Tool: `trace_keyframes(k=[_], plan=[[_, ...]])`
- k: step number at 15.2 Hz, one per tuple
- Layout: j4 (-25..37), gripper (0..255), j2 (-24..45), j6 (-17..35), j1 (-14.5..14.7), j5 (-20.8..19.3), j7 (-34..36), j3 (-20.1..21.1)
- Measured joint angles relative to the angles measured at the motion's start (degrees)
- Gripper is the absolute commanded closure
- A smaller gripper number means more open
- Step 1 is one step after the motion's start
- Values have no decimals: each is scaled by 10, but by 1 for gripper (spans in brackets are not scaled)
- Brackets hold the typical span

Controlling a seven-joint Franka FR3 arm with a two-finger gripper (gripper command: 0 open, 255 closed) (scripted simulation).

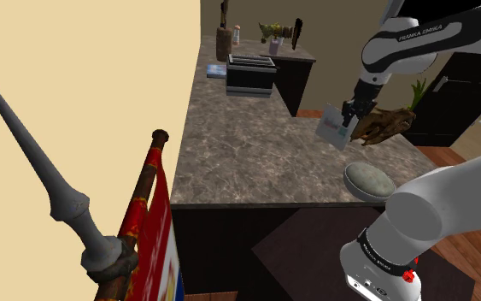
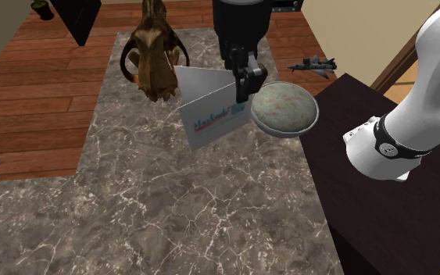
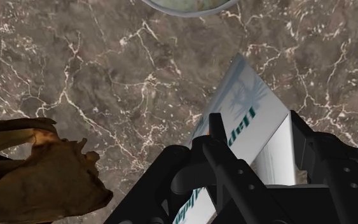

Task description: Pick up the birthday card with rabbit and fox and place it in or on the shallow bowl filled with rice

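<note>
shoulder: beside stand, far | exterior: steeply overhead, near | wrist: downward, close | shared: marble counter

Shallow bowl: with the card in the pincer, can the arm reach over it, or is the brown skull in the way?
Probably yes. The pincer clasps the card right beside the bowl, and the brown skull lies on the card's far side, not between.
</note>
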Motion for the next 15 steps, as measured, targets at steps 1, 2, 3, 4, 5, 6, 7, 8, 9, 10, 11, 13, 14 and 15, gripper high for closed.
trace_keyframes(k=[1,2,3,4,5,6,7,8,9,10,11,13,14,15], plan=[[4,255,-4,-8,-1,-1,-1,1],[9,255,-7,-16,-1,0,0,2],[14,255,-11,-25,-1,0,1,5],[18,255,-15,-33,-2,-1,0,6],[23,255,-19,-42,-1,0,2,8],[32,255,-20,-52,-1,1,1,9],[38,255,-22,-60,-1,1,2,11],[43,255,-22,-65,0,2,1,11],[50,255,-24,-74,0,3,2,13],[57,255,-27,-83,0,4,2,15],[63,255,-29,-91,0,3,1,16],[63,255,-41,-103,-3,1,1,18],[53,255,-60,-112,-8,-4,2,21],[41,255,-81,-121,-14,-10,2,23]])
